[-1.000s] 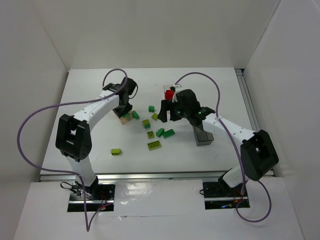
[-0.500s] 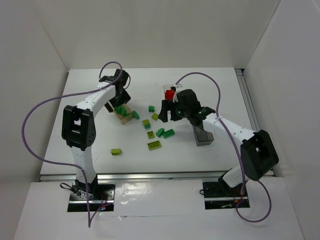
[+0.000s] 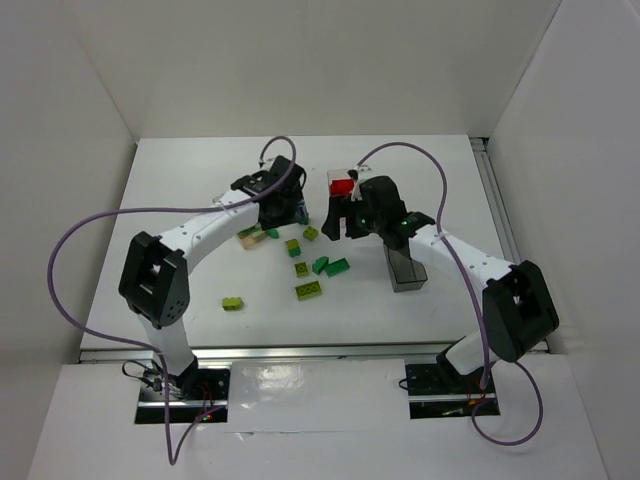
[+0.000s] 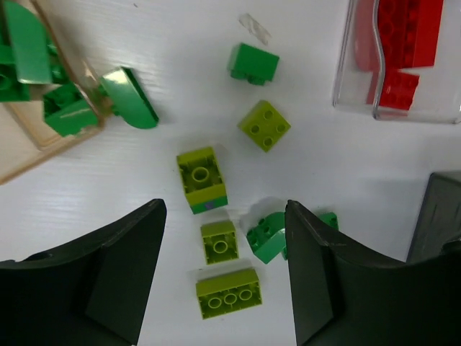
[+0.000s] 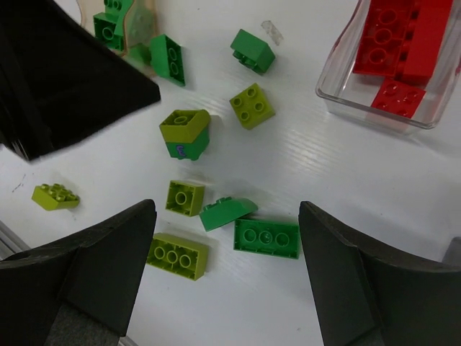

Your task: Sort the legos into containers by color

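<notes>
- Lone lime brick (image 3: 233, 303) is seen far left on the table (image 3: 180, 190), well apart from the rest; its position is unchanged.
- Wooden box (image 4: 32, 148) is now uncovered, with dark green bricks (image 4: 65, 115) inside. A second ago it was hidden under the left tool.
- Left gripper (image 4: 222, 209) has been shifted right, off the box. It is now held above the loose legos (image 3: 308, 268) with its jaws spread wide and nothing between them.
- The loose legos, lime and dark green, are scattered mid-table between the wooden box and the clear box. No brick is seen displaced since the earlier frame.
- Clear box (image 4: 344, 79) is at centre rear with red bricks (image 4: 403, 32) inside, as before.
- Right gripper (image 5: 225, 216) is parked just beside the clear box, above the same scatter. Its fingers are released and empty, and its pose is barely changed.
- Dark grey box (image 3: 405, 272) is right of the scatter and has not moved.
</notes>
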{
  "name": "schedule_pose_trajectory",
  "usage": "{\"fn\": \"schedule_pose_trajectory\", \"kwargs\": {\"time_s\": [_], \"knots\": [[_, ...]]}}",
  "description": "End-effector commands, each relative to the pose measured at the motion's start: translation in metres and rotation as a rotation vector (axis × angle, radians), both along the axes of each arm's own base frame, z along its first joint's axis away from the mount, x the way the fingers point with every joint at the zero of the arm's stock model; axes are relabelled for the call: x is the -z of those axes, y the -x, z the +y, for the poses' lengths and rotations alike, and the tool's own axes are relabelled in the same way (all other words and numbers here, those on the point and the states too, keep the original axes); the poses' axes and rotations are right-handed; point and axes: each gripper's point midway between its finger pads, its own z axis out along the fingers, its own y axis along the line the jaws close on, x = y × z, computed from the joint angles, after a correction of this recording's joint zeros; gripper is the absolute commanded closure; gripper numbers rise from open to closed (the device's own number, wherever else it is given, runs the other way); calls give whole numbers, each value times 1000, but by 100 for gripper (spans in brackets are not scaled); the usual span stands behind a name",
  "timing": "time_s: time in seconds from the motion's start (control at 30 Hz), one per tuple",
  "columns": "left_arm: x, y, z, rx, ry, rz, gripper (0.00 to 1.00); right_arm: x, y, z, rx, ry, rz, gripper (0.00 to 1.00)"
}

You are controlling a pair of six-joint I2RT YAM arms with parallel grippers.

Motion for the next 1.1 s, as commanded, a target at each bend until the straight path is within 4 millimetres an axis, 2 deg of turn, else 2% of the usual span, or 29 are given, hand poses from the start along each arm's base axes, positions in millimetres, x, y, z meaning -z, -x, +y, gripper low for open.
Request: {"fn": "schedule_pose_trajectory", "kwargs": {"time_s": [0.0, 0.07, 0.23, 0.27, 0.4, 0.47, 0.57, 0.8, 0.93, 0.97, 1.07], "knots": [[23, 4, -15, 8, -6, 41, 25, -22, -2, -12, 21, -5, -56, 13], [41, -3, -13, -26, -41, 60, 25, -22, -2, -12, 21, -5, -56, 13], [45, -33, -6, -68, -38, 14, 25, -24, 0, -13, 21, -5, -56, 13], [40, -37, -11, -61, -16, 1, 25, -24, 2, -14, 21, -6, -58, 13], [50, -49, 2, -78, -33, 10, 25, -24, 3, -13, 13, -10, -55, 13], [47, -54, 7, -94, -28, 2, 25, -20, 6, -13, 6, -9, -45, 13], [57, -52, 32, -138, -44, 33, 25, -20, 4, -16, 15, -9, -45, 13], [62, -44, 57, -179, -56, 55, 25, -14, 3, -12, -1, -12, -29, 13], [58, -42, 57, -180, -55, 53, 15, -11, 3, -10, -8, -15, -26, 13], [58, -42, 55, -182, -40, 58, 10, -11, 3, -10, -8, -15, -26, 13], [59, -44, 52, -176, -30, 61, 6, -8, 4, -11, -8, -11, -18, 13]]}}
